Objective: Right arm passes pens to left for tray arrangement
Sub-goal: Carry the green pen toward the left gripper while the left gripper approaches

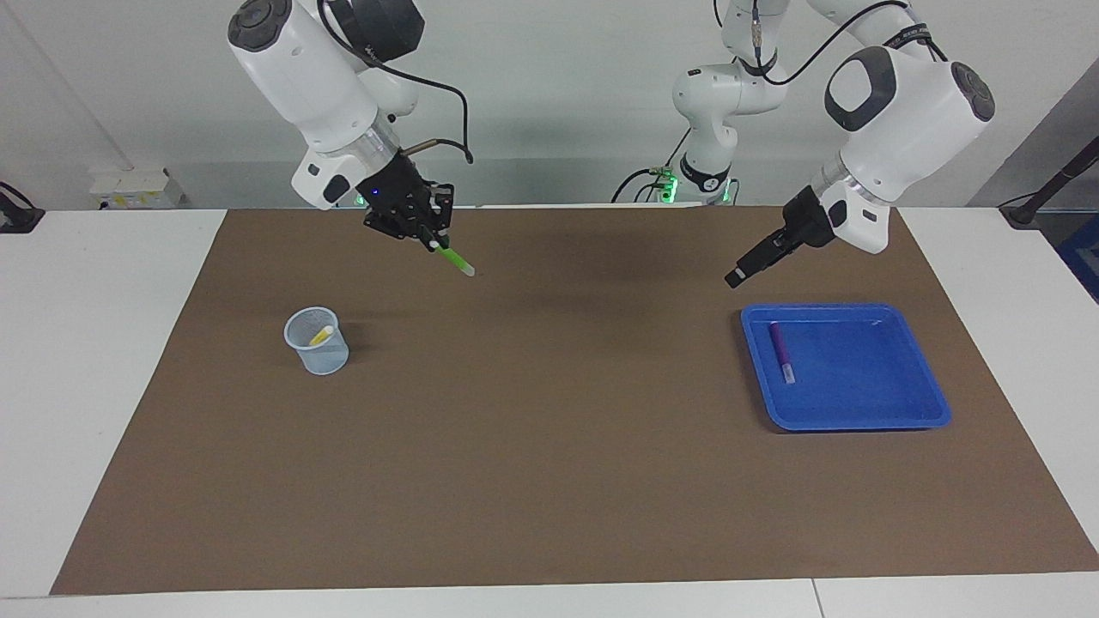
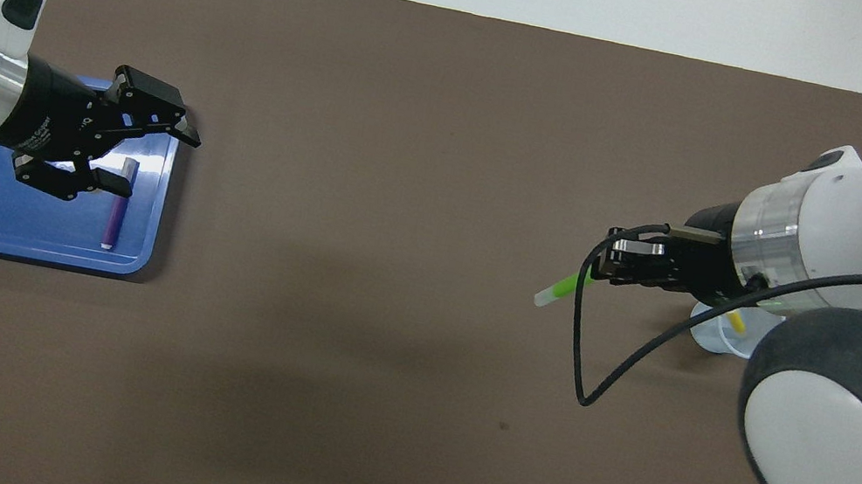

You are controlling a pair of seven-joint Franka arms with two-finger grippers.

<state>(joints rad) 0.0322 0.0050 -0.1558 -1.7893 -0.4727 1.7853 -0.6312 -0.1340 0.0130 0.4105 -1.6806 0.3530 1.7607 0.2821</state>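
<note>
My right gripper (image 1: pixel 427 236) is shut on the green pen (image 1: pixel 455 260), held in the air over the mat with its free end pointing toward the table's middle; both show in the overhead view, the right gripper (image 2: pixel 599 272) and the pen (image 2: pixel 560 287). My left gripper (image 1: pixel 737 276) is open and empty, raised over the blue tray's (image 1: pixel 859 421) edge; it also shows from overhead (image 2: pixel 159 163). The purple pen (image 1: pixel 782 352) lies flat in the tray (image 2: pixel 30 251), and shows from overhead too (image 2: pixel 116 213). The yellow pen (image 1: pixel 321 336) stands in a plastic cup.
The pale plastic cup (image 1: pixel 318 348) stands on the brown mat (image 1: pixel 549 429) at the right arm's end, partly hidden under that arm in the overhead view (image 2: pixel 720 339). A black cable (image 2: pixel 586 367) loops from the right wrist.
</note>
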